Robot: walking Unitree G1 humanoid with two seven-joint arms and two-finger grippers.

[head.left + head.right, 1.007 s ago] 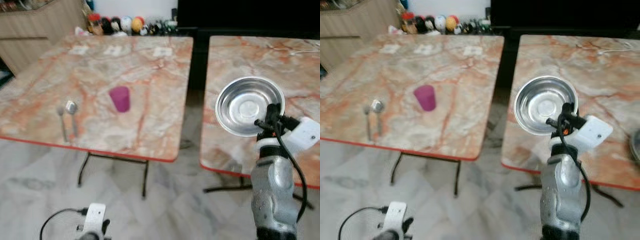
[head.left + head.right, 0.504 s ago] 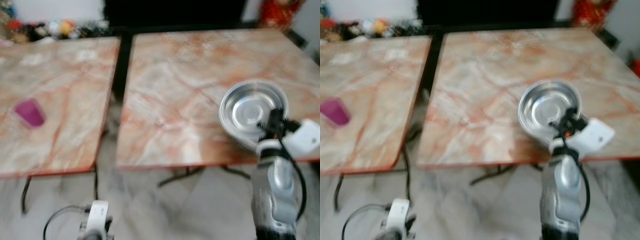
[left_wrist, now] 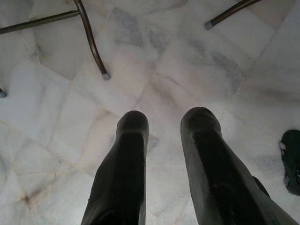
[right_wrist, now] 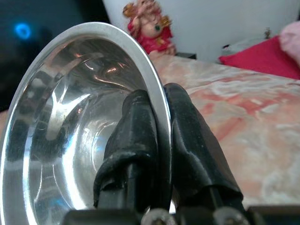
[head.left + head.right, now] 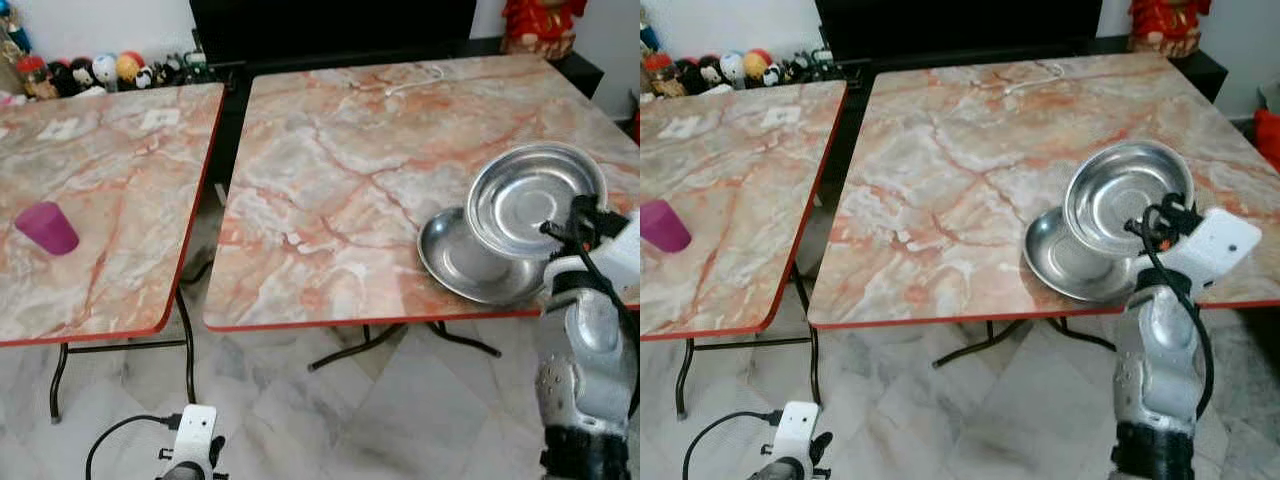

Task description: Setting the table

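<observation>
Camera's swung right since 1 s ago w/ right gripper (image 4: 157, 140) still pinching steel bowl (image 5: 535, 200) rim above 2nd dish (image 5: 455, 265); carry step, next needs placing.

Far beyond the right tool (image 5: 575, 215), at the back corner of its worktop (image 5: 330, 200), stands a red figurine (image 5: 540, 22), with a red cushion (image 4: 262, 58) near it. A white cable (image 5: 415, 80) lies on the worktop's far part, well apart from that tool and toward the robot's left. A dark cabinet (image 5: 330, 30) runs along the wall behind. Much further left sits a row of small toy figures (image 5: 95, 72), and two white paper slips (image 5: 160, 118) lie before them. Below the left tool (image 3: 164, 122) spreads a pale marble floor (image 3: 187, 70) with thin metal legs (image 3: 91, 42) ahead and a dark object (image 3: 293, 159) just beside.
</observation>
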